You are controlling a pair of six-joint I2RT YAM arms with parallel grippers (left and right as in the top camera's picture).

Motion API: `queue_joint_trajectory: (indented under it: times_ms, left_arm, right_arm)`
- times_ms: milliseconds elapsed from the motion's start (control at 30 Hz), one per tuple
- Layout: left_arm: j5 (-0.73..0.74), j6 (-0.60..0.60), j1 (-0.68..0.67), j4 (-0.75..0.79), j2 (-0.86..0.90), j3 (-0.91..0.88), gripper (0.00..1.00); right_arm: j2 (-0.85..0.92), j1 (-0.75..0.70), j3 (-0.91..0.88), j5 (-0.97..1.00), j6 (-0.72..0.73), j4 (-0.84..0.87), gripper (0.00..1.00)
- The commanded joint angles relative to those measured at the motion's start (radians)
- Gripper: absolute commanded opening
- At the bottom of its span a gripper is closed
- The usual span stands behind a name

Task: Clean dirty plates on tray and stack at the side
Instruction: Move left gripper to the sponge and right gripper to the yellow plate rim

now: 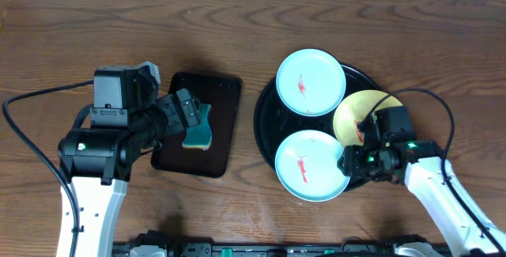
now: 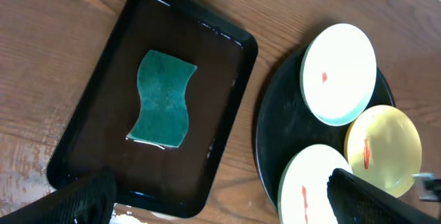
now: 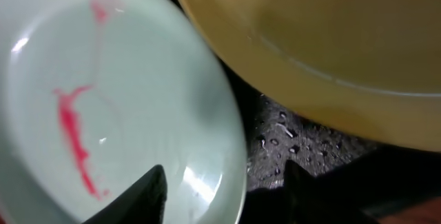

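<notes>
Three plates lie on the round black tray (image 1: 265,119): a far mint plate (image 1: 310,81), a yellow plate (image 1: 360,115) and a near mint plate (image 1: 310,165), each with a red streak. My right gripper (image 1: 348,162) is low at the near mint plate's right rim. In the right wrist view its jaws (image 3: 224,176) straddle that rim: one finger lies over the plate (image 3: 103,100), the other over the wet tray (image 3: 282,141), with a gap still showing beside the rim. The yellow plate (image 3: 331,38) fills the top. My left gripper (image 2: 224,207) hangs wide open and empty.
A rectangular black tray (image 1: 229,91) left of the round tray holds a teal sponge (image 1: 198,134), which shows flat in the left wrist view (image 2: 163,98). The left arm hovers over that tray. Brown wood tabletop (image 1: 411,35) surrounds both trays.
</notes>
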Motion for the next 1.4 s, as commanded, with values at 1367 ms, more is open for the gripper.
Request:
queue_joint_trajectory:
  times_ms: [1367]
  left_arm:
    - [-0.15,0.031,-0.001,-0.087,0.296,0.004,0.9]
  right_arm:
    - [0.175,0.037,0.025,0.008,-0.106,0.22,0.01]
